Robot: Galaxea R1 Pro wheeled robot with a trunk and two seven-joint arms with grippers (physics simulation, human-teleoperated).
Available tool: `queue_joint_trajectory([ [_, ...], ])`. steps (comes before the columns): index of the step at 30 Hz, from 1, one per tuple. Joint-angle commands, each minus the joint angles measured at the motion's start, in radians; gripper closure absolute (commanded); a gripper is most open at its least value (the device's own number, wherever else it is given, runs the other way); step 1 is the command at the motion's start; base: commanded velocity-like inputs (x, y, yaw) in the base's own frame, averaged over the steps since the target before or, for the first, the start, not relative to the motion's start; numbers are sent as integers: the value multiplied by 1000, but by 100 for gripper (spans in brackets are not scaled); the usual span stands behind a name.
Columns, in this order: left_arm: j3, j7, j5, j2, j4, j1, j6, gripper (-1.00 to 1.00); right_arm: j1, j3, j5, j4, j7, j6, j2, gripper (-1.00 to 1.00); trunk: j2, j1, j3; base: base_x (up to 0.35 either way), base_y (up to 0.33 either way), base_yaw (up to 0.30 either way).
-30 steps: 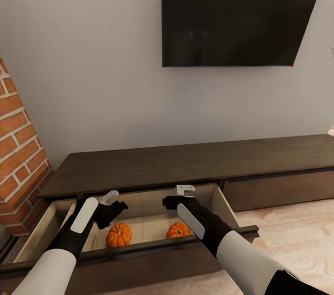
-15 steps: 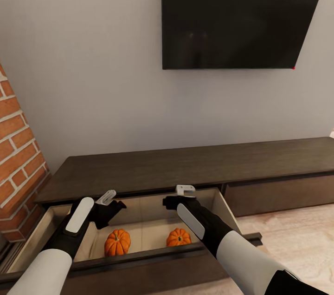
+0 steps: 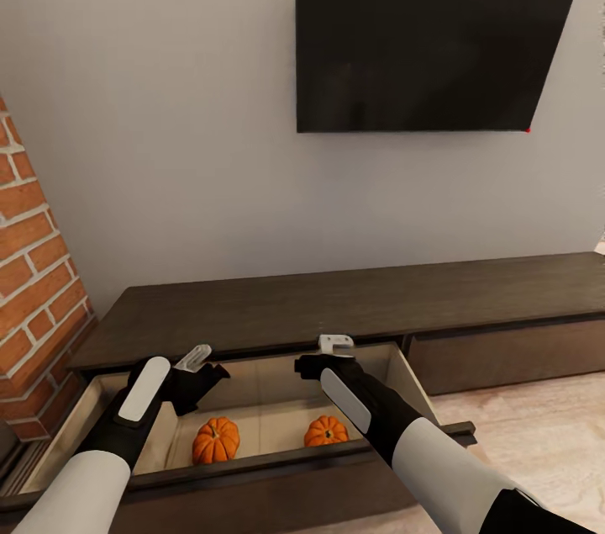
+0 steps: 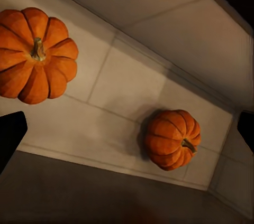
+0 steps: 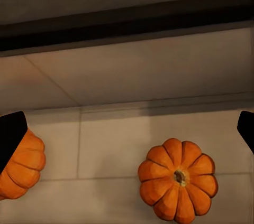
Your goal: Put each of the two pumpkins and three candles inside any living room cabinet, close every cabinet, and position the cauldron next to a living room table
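The long dark brown cabinet (image 3: 353,298) stands against the wall with its left drawer (image 3: 252,467) pulled out. Two orange pumpkins lie on the drawer's pale floor, one on the left (image 3: 216,440) (image 4: 36,55) (image 5: 21,163) and one on the right (image 3: 326,431) (image 4: 170,139) (image 5: 178,177). My left gripper (image 3: 202,372) (image 4: 127,131) hovers open above the drawer's left part, holding nothing. Above the right pumpkin hangs my right gripper (image 3: 323,359) (image 5: 127,129), also open and empty. The candles and the cauldron are out of view.
A black TV screen (image 3: 437,29) hangs on the grey wall above the cabinet. A red brick column (image 3: 34,290) stands at the left. The cabinet's right drawer front (image 3: 504,353) is shut. Pale wood floor (image 3: 538,433) lies at the right.
The whole head view has shifted a little, so the camera moved. Both pumpkins keep their places relative to the drawer.
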Motion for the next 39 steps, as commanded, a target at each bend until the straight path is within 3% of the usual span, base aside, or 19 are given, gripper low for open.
queue_joint_trajectory([
  [1, 1, 10, 10, 0, -1, 0, 3, -100, -1, 4, -8, -1, -9, 1, -1, -100, 0, -1, 3, 0, 0, 0],
  [17, 5, 14, 10, 0, -1, 0, 23, -100, -1, 4, -8, -1, -9, 1, -1, -100, 4, -8, 65, 0, 0, 0],
  [22, 32, 14, 16, 0, -13, 2, 26, -100, -1, 4, -8, -1, -9, 1, -1, -100, 4, -8, 65, -4, 0, 0],
  [27, 35, 14, 17, -1, -18, 4, 26, -100, -1, 4, -8, -1, -9, 1, -2, -100, 4, -8, 65, -55, 0, 0],
  [39, 36, 14, 16, 1, -18, 5, 27, -100, -1, 4, -8, -1, -9, 1, -2, -100, 4, -8, 65, -297, 0, 0],
])
